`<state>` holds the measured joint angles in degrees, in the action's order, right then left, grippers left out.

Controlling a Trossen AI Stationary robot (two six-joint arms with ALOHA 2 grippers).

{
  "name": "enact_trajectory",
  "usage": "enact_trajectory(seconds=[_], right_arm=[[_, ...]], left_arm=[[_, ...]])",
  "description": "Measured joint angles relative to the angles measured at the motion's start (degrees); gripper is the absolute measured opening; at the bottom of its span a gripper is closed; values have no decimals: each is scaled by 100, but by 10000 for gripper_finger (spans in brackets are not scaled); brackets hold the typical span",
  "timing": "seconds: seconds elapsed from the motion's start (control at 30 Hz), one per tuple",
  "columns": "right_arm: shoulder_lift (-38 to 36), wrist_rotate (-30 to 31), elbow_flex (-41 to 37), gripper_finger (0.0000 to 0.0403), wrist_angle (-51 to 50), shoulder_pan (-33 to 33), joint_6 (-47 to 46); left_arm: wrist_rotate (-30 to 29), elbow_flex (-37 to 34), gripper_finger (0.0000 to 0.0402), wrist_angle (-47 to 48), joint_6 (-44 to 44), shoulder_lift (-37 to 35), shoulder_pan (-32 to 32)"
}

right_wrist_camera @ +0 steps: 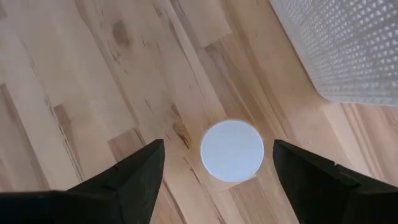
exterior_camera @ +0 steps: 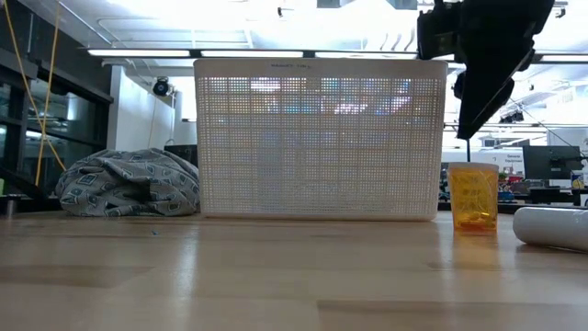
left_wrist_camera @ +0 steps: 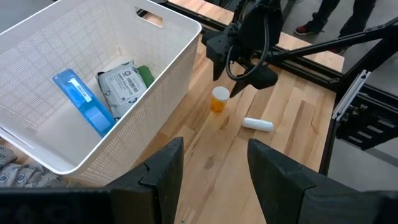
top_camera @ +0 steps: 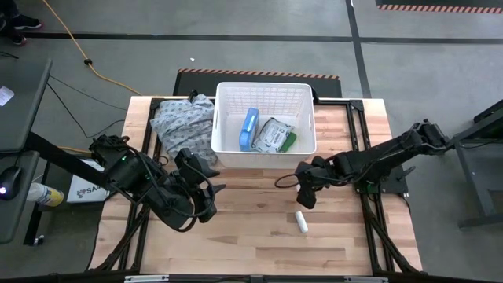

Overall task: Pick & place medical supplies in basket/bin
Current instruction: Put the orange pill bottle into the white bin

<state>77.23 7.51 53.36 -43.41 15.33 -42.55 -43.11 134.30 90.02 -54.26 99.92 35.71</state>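
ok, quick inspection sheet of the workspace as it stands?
Surface: wooden table, bare boards at the front.
Job's things: white basket holds the blue-white packet, grey-white soft pack and green bar. Vial upright on the table outside the basket; white tube lying on the table near it.
Clutter: grey patterned cloth bunched against the basket.
Grippers: right gripper open, poised over the vial, fingers either side of its top, not touching. Left gripper open and empty, in front of the basket.
Cables: orange cable across the floor behind the table.
Surroundings: a person's shoes on the floor beyond the table.
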Motion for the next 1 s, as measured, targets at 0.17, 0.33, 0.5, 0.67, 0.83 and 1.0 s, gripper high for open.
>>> enact_trajectory(seconds=[0.17,0.33,0.5,0.67,0.83,1.0], right_arm=[[0,-116,0,289,1,0,61],[0,-287,0,289,-1,2,123],[0,-233,0,289,3,2,295],[0,-108,0,289,3,2,252],[-2,-249,0,289,38,2,309],[-2,-708,0,290,153,2,531]], left_arm=[[15,0,211,0,1,0,1],[15,0,211,0,2,0,1],[15,0,211,0,2,0,1],[15,0,211,0,44,0,-7],[13,0,211,0,45,0,-8],[13,0,211,0,44,0,-8]])
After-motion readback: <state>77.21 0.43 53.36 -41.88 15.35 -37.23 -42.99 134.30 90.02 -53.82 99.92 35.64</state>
